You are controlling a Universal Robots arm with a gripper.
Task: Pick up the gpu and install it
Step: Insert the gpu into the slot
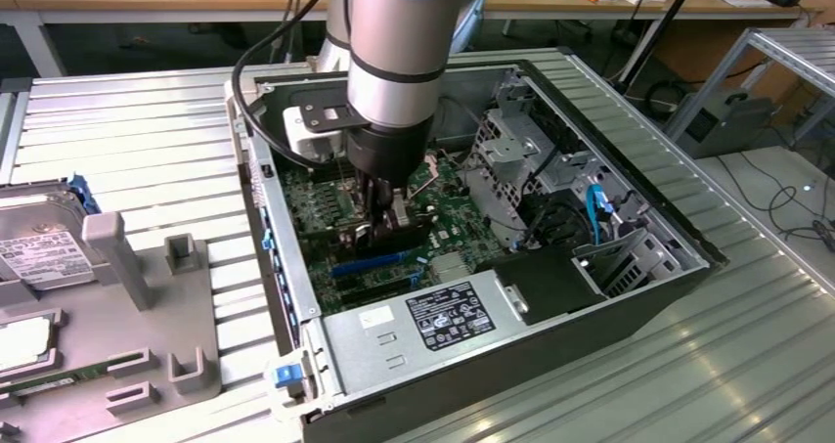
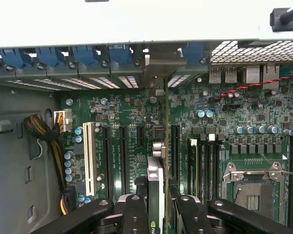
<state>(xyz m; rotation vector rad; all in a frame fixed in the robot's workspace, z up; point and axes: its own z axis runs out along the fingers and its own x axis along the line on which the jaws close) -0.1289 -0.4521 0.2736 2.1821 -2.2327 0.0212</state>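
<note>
You see the gpu [image 2: 157,195] edge-on, its lower end cut off behind the gripper [image 2: 158,214]; the hard drive [image 1: 33,243] is cropped.

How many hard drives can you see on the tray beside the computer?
1. One hard drive with a white label lies at the exterior view's left edge. More may be hidden.
</note>
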